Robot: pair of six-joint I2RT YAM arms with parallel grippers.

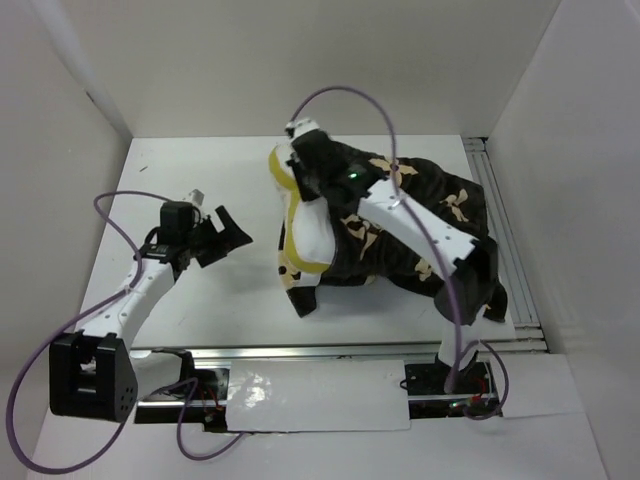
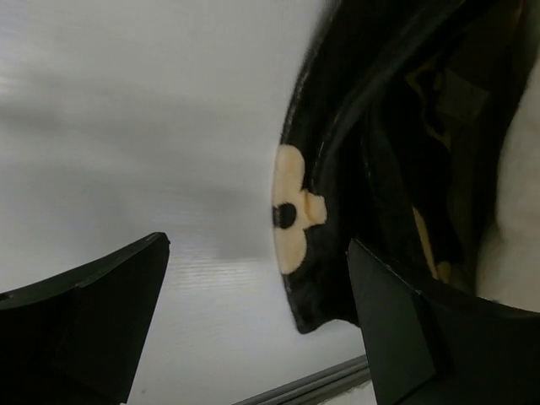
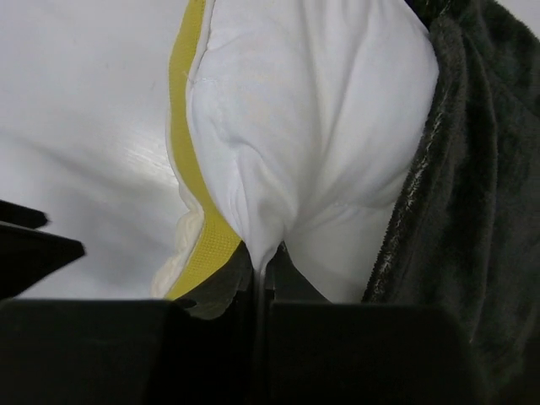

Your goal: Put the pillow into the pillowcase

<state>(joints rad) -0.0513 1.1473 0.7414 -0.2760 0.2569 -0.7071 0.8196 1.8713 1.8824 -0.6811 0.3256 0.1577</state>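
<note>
The white pillow (image 1: 308, 238) with yellow edge trim lies at the table's middle, its right part inside the dark flower-printed pillowcase (image 1: 420, 230). My right gripper (image 1: 303, 172) is shut on a fold of the pillow (image 3: 304, 143) near its middle, beside the pillowcase's plush edge (image 3: 472, 211). My left gripper (image 1: 222, 238) is open and empty, just left of the pillow. In the left wrist view the pillowcase's near corner (image 2: 337, 245) with a tan flower lies between my spread fingers (image 2: 84, 329), close to the right one.
White walls close in the table on the left, back and right. A metal rail (image 1: 340, 350) runs along the near edge, and another rail (image 1: 500, 230) down the right side. Purple cables (image 1: 340, 95) loop over both arms.
</note>
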